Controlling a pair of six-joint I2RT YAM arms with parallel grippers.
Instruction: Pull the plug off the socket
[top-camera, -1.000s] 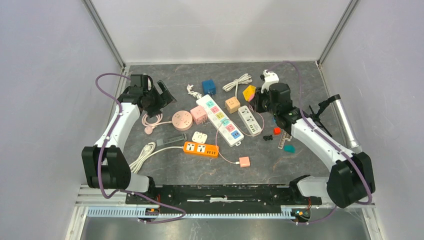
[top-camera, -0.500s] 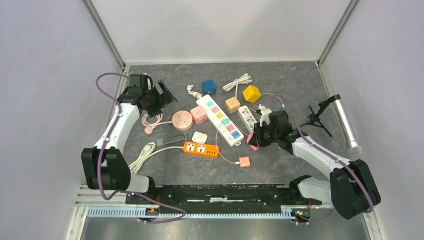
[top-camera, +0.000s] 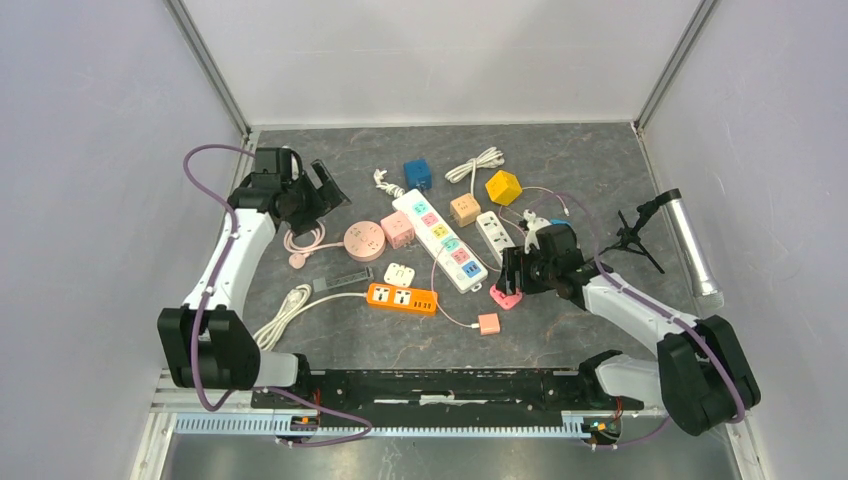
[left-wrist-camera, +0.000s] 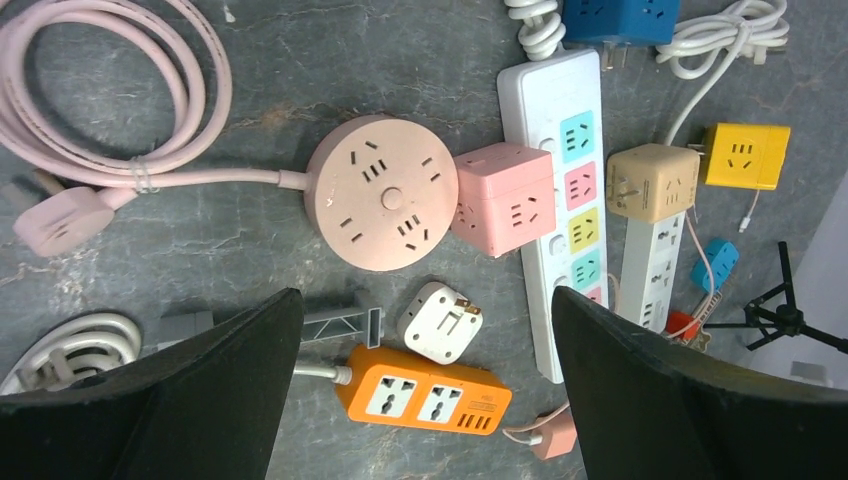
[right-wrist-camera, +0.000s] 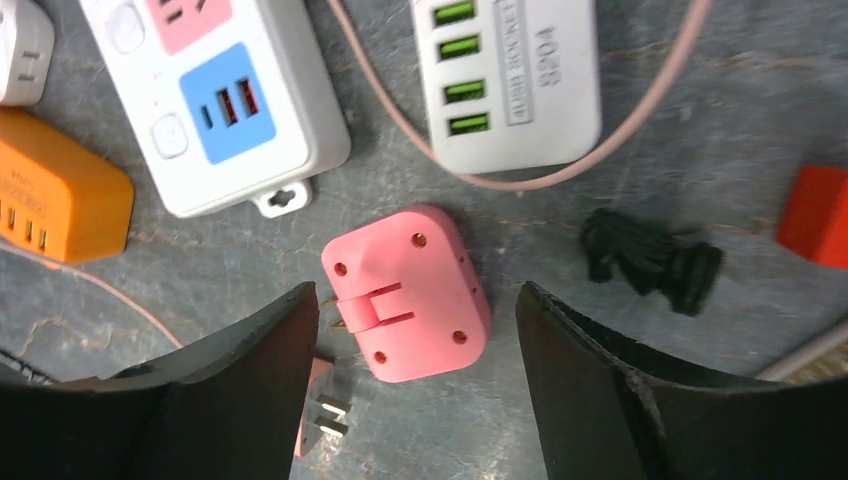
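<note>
Left of centre, the left gripper hung above the grey table with its fingers spread wide and nothing between them. Under it lay a coiled pink cord that ran into a round pink socket. Nearer the arm bases lay a coiled white cord, an orange strip and a small white adapter.

A pink cube touched the left side of a long white strip with coloured outlets. A blue cube sat beyond that strip's far end. To its right were a beige cube, a yellow cube and a short white strip with green ports.

The pink plug lay flat on the table, free of every socket and with its prongs sticking out sideways. It was near the blue-outlet end of the long strip and the end of the short one. The right gripper stood directly over it, fingers parted to either side. The left finger was just beside the plug's edge and the right one was clearly apart from it.

Farther right stood a small black tripod, with a silver cylinder lying by the wall.
</note>
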